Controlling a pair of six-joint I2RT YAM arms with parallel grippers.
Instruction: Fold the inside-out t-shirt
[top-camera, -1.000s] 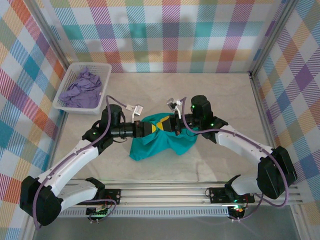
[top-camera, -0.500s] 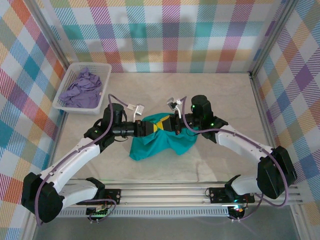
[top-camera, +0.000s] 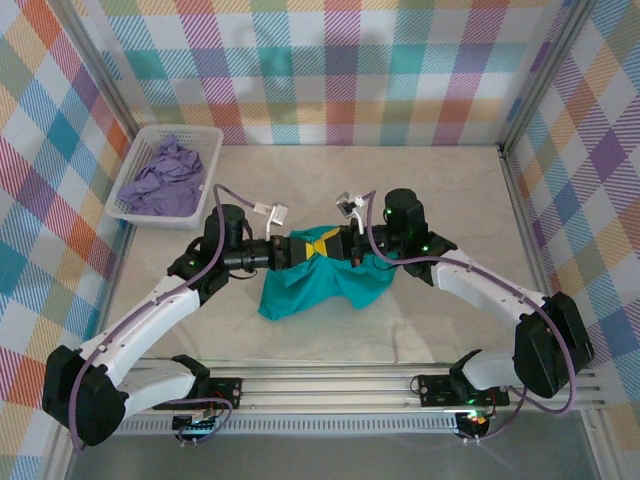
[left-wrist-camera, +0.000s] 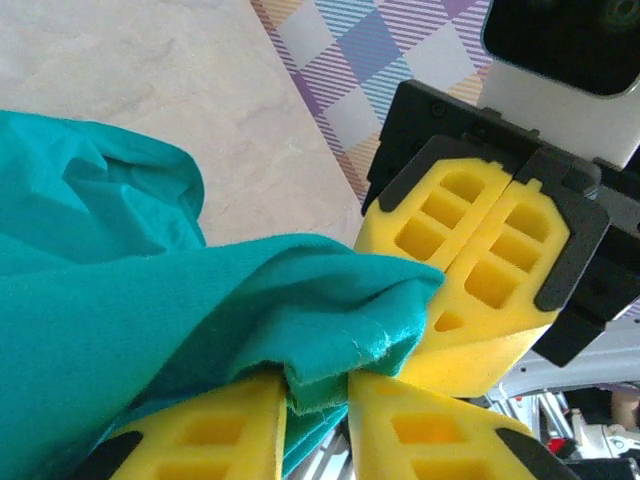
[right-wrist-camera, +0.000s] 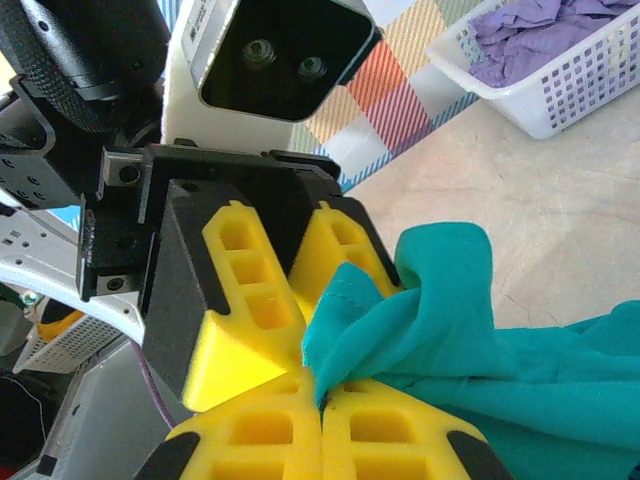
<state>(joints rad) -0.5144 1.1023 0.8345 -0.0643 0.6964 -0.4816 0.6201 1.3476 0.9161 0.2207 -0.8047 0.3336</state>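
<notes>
Tension matters now: right gripper pinches, and left gripper, tip to tip with it, is closing on, the bunched far edge of the soft teal-green cotton t-shirt (top-camera: 320, 288) crumpled at the middle of the pale marbled table (top-camera: 450, 200), so they should part evenly without slackening.

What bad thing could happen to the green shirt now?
1. The right gripper pinches the shirt and the left gripper is closing on it, almost fingertip to fingertip; they might bump.
2. The right gripper holds just a small bit of cloth, so it could slip out.
3. The shirt is bunched, so a fold may come out crumpled.
</notes>
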